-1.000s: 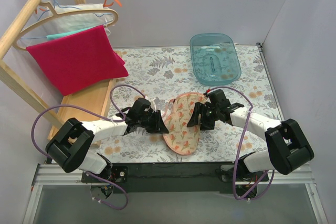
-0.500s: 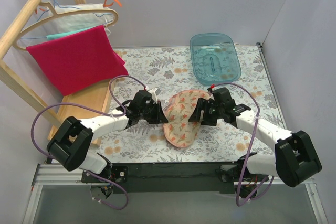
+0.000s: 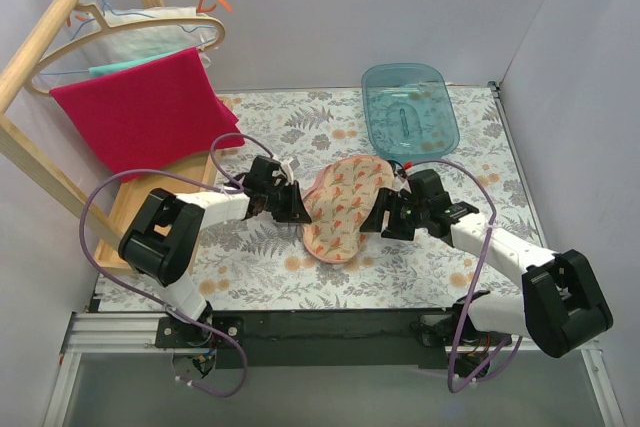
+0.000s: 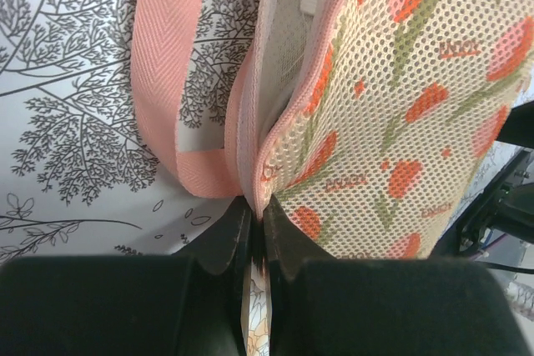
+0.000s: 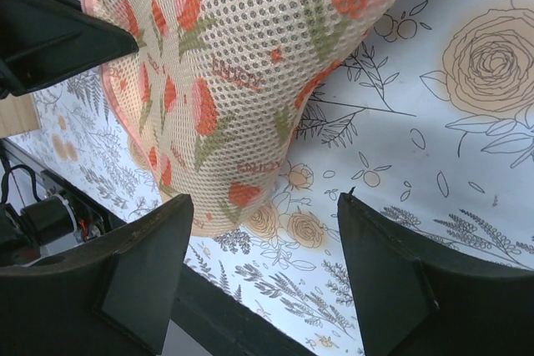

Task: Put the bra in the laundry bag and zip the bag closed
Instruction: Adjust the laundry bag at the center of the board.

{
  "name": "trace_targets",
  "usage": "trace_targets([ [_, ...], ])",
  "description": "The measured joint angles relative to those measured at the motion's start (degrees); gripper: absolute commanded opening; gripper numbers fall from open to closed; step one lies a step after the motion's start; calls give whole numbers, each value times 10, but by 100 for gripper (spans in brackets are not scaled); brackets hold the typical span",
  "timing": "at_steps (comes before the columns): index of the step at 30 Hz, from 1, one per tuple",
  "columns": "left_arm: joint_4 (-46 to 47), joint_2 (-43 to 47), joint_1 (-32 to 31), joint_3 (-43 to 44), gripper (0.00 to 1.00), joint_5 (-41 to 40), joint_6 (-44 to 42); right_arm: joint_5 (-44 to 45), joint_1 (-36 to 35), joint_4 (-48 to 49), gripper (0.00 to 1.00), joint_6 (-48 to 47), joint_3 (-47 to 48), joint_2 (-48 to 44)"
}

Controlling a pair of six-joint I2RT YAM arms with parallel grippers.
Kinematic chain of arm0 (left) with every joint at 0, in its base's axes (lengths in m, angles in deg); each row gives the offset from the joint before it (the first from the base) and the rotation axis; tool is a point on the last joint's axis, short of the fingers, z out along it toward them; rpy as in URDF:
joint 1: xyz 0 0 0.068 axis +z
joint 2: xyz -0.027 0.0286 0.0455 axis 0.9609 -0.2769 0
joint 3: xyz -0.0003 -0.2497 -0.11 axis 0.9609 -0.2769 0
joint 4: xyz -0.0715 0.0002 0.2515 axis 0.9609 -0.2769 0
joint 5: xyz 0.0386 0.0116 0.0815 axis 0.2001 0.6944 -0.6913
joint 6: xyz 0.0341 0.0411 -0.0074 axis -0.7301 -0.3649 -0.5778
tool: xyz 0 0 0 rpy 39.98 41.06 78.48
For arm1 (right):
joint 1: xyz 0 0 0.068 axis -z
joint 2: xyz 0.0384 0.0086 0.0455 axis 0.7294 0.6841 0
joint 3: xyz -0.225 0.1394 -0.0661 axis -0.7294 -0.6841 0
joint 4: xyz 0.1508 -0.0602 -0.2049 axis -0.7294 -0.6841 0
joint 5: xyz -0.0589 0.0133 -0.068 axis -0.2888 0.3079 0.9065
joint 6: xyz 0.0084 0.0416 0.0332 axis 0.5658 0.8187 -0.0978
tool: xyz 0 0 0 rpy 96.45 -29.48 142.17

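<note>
- My left gripper [image 4: 257, 210] is clamped tight on the pink zipper edge of the laundry bag [image 3: 345, 205], at the bag's 9 o'clock. The pink loop [image 4: 167, 81] hangs just beside my fingers.
- My right gripper [image 5: 263, 202] stands with jaws wide apart at the bag's 3 o'clock, just beside its edge, gripping nothing.
- Open table [image 3: 480, 162] runs from 4 to 8 o'clock of the bag. The teal tub [image 3: 410, 110] sits near at 1 o'clock and the wooden rack [image 3: 58, 9] at 10 o'clock.
- The table has a floral cover, with white walls on three sides.
- I count one bag, one tub and one red towel [image 3: 145, 112]. Through the mesh I cannot tell what lies inside the bag.
</note>
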Motion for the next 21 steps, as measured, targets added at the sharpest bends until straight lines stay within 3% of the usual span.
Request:
trace_targets([
  [12,-9,-31,18,30,0,87,-37,-17,20,147,79,-17,-35,41],
  [21,-40,-59,43,52,0,137,-68,-61,80,231,79,-26,-47,96],
])
